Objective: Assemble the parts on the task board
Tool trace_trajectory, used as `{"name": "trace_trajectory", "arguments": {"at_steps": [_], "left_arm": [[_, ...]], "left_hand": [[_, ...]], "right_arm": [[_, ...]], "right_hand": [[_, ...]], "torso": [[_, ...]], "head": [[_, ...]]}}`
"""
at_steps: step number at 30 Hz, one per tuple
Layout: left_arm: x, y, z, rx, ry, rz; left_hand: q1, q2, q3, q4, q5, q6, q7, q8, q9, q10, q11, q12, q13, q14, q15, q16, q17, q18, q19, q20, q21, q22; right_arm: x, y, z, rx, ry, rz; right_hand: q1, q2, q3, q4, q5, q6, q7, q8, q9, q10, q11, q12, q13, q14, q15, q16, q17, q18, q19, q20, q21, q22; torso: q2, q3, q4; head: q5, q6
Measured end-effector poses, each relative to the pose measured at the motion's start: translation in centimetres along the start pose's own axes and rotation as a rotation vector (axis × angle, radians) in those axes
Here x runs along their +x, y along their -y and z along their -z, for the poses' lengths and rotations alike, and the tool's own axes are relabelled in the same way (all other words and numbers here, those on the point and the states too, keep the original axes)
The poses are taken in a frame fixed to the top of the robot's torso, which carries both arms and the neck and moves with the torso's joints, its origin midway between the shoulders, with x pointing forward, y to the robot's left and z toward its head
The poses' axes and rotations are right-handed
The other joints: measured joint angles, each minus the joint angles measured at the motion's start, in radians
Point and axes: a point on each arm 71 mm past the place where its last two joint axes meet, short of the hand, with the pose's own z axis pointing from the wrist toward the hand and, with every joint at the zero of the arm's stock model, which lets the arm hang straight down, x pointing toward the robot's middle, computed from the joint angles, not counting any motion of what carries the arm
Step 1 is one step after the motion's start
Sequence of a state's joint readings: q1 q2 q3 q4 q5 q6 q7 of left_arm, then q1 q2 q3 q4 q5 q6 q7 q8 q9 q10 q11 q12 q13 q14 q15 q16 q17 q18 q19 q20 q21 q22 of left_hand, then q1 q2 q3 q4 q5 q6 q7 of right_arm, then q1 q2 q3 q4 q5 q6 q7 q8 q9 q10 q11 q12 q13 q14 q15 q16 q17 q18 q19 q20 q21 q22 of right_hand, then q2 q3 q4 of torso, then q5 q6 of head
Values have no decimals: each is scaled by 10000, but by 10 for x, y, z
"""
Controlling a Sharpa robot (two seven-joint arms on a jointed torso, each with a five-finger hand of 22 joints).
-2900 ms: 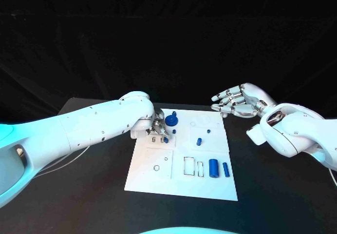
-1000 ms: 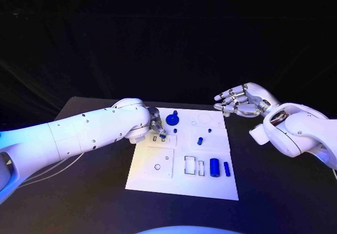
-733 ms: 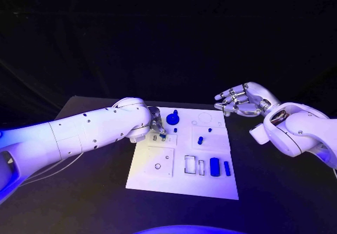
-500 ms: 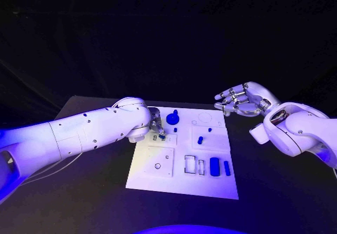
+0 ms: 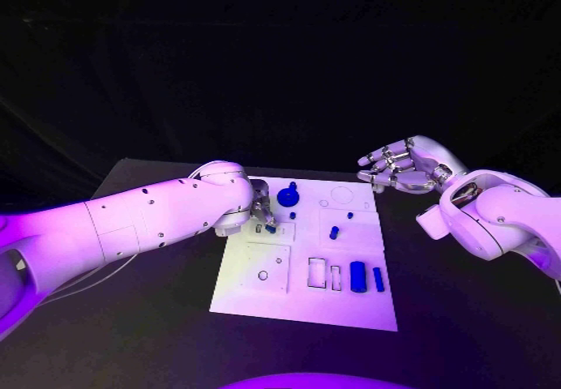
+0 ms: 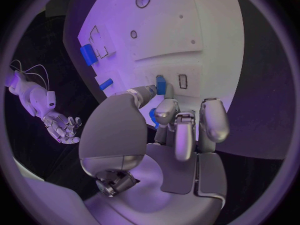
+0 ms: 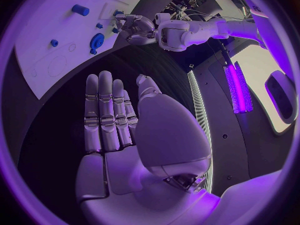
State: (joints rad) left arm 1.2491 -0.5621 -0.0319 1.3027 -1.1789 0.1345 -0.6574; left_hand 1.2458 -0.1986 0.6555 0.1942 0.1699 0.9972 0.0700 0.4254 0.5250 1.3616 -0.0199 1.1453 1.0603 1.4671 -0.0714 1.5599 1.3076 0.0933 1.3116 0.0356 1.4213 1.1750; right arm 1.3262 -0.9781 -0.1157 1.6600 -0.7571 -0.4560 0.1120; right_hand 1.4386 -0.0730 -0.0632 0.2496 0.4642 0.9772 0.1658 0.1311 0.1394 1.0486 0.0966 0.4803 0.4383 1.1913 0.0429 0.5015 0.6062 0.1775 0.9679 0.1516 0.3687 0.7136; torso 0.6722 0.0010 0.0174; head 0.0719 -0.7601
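Nearest on the white task board [image 5: 251, 292], close to its front edge, a fat blue cylinder [image 5: 357, 277] lies beside a thinner blue bar [image 5: 378, 279], both to the right of two empty rectangular slots [image 5: 324, 274]. Left of those slots, a raised square panel carries a small ring-shaped hole [image 5: 262, 275]. Farther back, past the middle of the board, a short blue peg [image 5: 333, 233] lies on the right-hand panel, with a smaller blue stud [image 5: 349, 215] just behind it.

At the same depth, on the board's left side, the left hand [image 5: 259, 212] reaches down over a small panel. Its fingertips are closed on a small blue part [image 6: 160, 85], pinched between the thumb and a finger, and that part stands just beside a narrow empty slot [image 6: 183, 81] in the board; whether the part touches the board I cannot tell. Just behind the left hand sits a blue round knob [image 5: 286, 197], with a small blue pin [image 5: 291, 216] in front of it.

Beyond the board's far right corner, the right hand [image 5: 396, 168] hangs above the black table [image 5: 140, 243], well apart from the board. It holds nothing; the right wrist view shows its fingers [image 7: 106, 112] stretched out straight side by side, palm bare.
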Motion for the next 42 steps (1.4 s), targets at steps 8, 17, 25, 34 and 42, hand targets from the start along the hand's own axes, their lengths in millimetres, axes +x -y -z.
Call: {"name": "trace_trajectory", "arguments": {"at_steps": [8, 17, 25, 34, 42], "left_arm": [[0, 0, 0, 3, -14, -88], [1, -1, 0, -16, -98, -235], [1, -1, 0, -42, -149, -313], [1, -1, -1, -56, -172, -344], [2, -1, -1, -63, -178, -357]], "left_hand": [[-39, 40, 9, -9, -26, 2, -1, 58, 14, -1, 1, -43, -36, 0, 0, 0, 5, 1, 37, -37, 0, 29], [-388, 34, 72, -72, -28, -56, -59, 181, 446, 72, -72, -44, -99, 0, -75, 0, 4, 2, 145, -71, 44, 161], [-609, 1, 177, -177, -28, -57, -61, 228, 869, 125, -125, -44, -64, -35, -109, 39, 3, 3, 207, -63, 79, 215], [-797, -31, 454, -397, -19, -56, -61, 277, 1071, 143, -142, -43, -65, 1, -145, 38, 2, 2, 215, -71, 78, 250], [-1125, -70, 735, -595, -7, -54, -61, 275, 1596, 183, -181, 12, -5, -33, -181, 38, 1, 3, 252, -107, 78, 304]], "right_arm": [[0, 0, 0, 7, -13, -1], [0, 1, 0, 18, -23, 0], [0, 1, 0, 22, -32, 0], [1, 1, 0, 21, -42, 0], [1, 1, 0, 20, -46, 2]], "right_hand": [[0, 0, 0, 0, 0, 0, 0, 0, 0, 0, 0, 0, -13, 0, 0, 0, -9, 0, 0, 0, -42, -8], [0, 0, 0, 0, 0, 0, 0, 0, 0, 0, 0, 0, -13, 0, 0, 0, -8, 0, 0, 0, -41, -8], [0, 0, 0, 0, 0, 0, 0, 0, 0, 0, 0, 0, -13, 0, 0, 0, -8, 0, 0, 0, -40, -7], [0, 0, 0, 0, 0, 0, 0, 0, 0, 0, 0, 0, -12, 0, 0, 0, -8, 0, 0, 0, -40, -6], [0, 0, 0, 0, 0, 0, 0, 0, 0, 0, 0, 0, -33, 1, 0, -38, -7, 0, 0, 0, -39, -20]], "torso": [[0, 0, -4], [5, -4, 3], [5, -5, 6], [5, 2, 3], [7, 6, -6]], "head": [[7, -13], [-2, -25], [-8, -12], [19, -30], [25, -38]]}}
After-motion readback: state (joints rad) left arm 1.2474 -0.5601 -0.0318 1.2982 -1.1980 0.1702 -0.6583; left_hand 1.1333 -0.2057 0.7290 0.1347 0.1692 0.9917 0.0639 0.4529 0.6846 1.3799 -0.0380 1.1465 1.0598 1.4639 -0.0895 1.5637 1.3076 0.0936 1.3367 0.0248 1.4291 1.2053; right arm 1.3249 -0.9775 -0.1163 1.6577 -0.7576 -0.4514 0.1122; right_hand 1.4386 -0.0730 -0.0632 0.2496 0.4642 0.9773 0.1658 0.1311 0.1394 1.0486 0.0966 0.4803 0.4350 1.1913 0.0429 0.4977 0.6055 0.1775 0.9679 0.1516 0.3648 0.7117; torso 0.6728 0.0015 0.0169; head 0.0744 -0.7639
